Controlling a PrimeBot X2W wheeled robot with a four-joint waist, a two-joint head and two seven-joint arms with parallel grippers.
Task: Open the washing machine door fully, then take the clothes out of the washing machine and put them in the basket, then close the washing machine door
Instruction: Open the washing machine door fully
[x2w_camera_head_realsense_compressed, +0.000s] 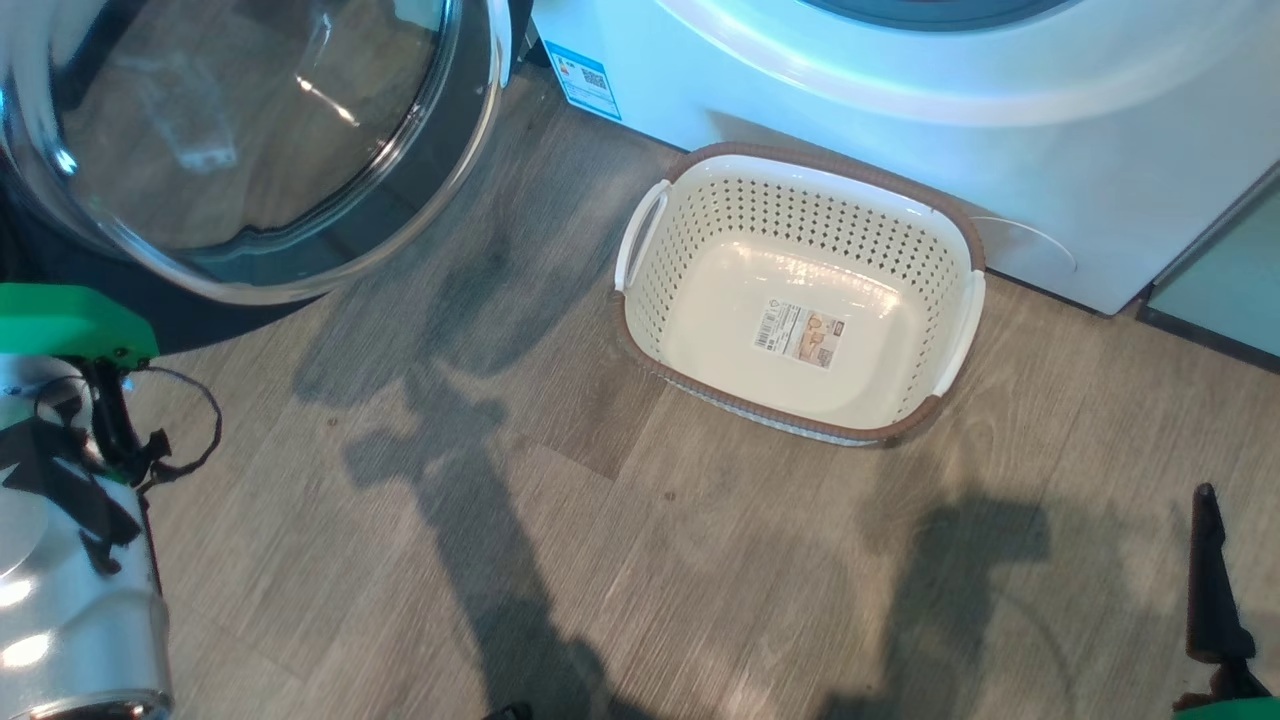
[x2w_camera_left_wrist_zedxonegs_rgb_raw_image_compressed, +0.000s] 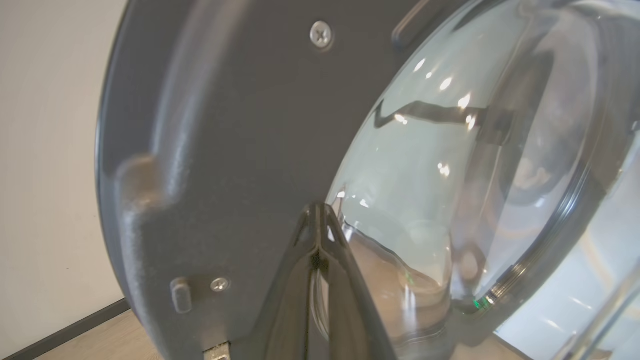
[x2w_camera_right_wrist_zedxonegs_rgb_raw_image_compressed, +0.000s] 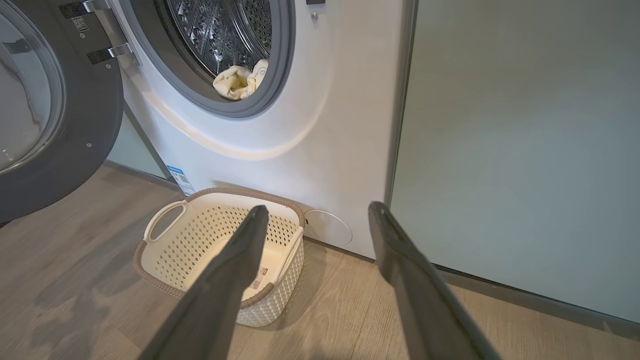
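Grey plastic inner face of the large round glass-bowled washing machine door (x2w_camera_left_wrist_zedxonegs_rgb_raw_image_compressed: 225, 150) sits right at the tips of the left fingers (x2w_camera_left_wrist_zedxonegs_rgb_raw_image_compressed: 320, 240). These are pressed together and hold nothing. The tips sit at the seam between the grey rim and the clear bulge; can't tell if they touch or stop just short. The door is swung well out from the big white front-loading washing machine (x2w_camera_right_wrist_zedxonegs_rgb_raw_image_compressed: 325, 125). My read: the opening step is in its last stretch, not clearly at the hinge stop.

To do it well:
- Push on the grey rim, not the glass; the bulge looks slick and closed tips could skate off it.
- Push far from the hinge, follow the arc, go slow, stop when the hinge resists.

Right fingers (x2w_camera_right_wrist_zedxonegs_rgb_raw_image_compressed: 235, 265) are spread wide and empty over the wood floor (x2w_camera_head_realsense_compressed: 700, 560). The small cream perforated plastic basket with brown rim (x2w_camera_right_wrist_zedxonegs_rgb_raw_image_compressed: 165, 280) sits just beyond and under the finger on that view's left, empty, just beside the machine front. The pale yellow clothes (x2w_camera_right_wrist_zedxonegs_rgb_raw_image_compressed: 240, 80) lie well beyond and above those fingertips, on the drum's lower lip at the grey rubber ring. The pale green cabinet panel (x2w_camera_right_wrist_zedxonegs_rgb_raw_image_compressed: 525, 150) is off to their right; mind it on the reach.
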